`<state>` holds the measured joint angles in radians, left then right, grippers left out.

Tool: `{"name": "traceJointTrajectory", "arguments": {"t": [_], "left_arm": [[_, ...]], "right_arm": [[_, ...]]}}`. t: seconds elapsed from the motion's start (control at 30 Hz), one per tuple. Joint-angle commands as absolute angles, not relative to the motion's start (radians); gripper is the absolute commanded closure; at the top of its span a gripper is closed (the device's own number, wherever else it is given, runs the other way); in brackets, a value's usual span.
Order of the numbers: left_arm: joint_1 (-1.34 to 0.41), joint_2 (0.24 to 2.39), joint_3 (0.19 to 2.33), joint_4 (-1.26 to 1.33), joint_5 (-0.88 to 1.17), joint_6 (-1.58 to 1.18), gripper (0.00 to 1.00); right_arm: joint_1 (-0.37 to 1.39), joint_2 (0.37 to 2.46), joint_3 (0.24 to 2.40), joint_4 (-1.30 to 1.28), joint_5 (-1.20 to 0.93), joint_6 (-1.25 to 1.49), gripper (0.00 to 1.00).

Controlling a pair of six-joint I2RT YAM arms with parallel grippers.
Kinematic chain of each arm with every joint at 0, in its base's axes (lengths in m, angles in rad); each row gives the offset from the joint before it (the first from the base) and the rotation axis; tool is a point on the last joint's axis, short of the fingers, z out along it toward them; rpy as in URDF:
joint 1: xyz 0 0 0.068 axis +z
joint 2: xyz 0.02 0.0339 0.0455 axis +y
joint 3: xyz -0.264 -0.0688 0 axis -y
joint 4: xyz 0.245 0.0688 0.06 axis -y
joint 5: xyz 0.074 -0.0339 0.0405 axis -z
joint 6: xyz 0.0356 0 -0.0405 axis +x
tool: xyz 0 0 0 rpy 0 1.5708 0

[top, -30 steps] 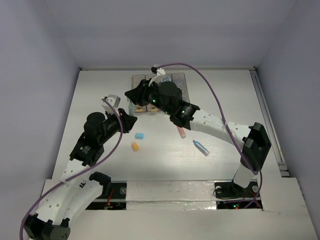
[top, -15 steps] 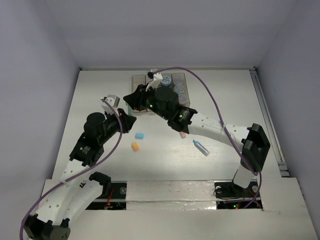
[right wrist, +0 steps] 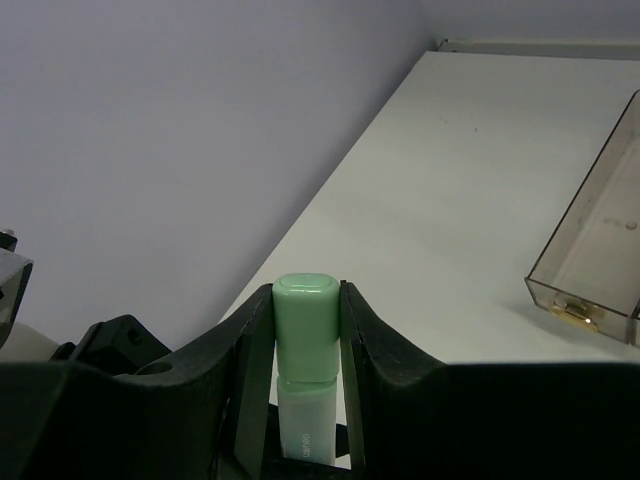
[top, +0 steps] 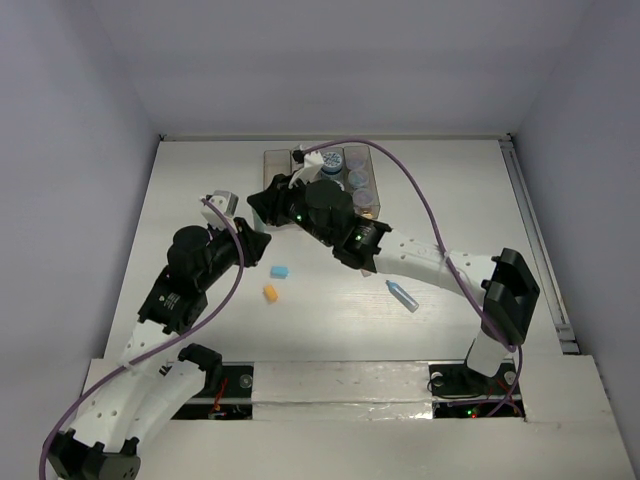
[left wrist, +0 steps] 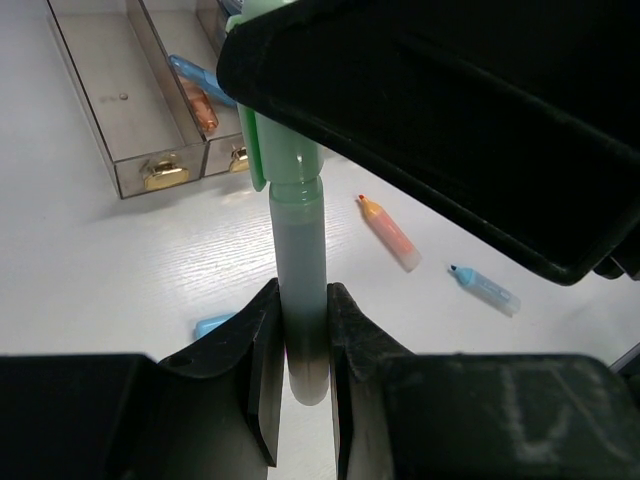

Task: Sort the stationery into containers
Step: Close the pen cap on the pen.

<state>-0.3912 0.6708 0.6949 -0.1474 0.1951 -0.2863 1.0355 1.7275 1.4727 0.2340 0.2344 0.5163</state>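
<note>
The right gripper [right wrist: 306, 305] squeezes the marker [left wrist: 298, 250] by its green cap. The left gripper [left wrist: 300, 345] squeezes the other end, left of middle. Likely a pass.

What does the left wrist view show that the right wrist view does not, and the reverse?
Only the left wrist: a loose orange marker and a blue marker on the table, plus markers inside the bins. Only the right wrist: the grey wall. Both: the green marker, gripped by the left gripper and the right gripper, and the bins.
</note>
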Motion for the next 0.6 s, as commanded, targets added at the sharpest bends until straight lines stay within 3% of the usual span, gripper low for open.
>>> {"name": "traceJointTrajectory", "arguments": {"t": [0.0,0.57], "left_arm": [[-0.391,0.655,0.727,-0.107,0.186,-0.285,1.0],[-0.391,0.623,0.726,-0.094,0.161,-0.291,1.0]], "right_arm": [[1.054,1.697,1.448,0.265,0.256,0.512,1.0],[1.063,1.674,1.344,0.301,0.107,0.63,1.0]]}}
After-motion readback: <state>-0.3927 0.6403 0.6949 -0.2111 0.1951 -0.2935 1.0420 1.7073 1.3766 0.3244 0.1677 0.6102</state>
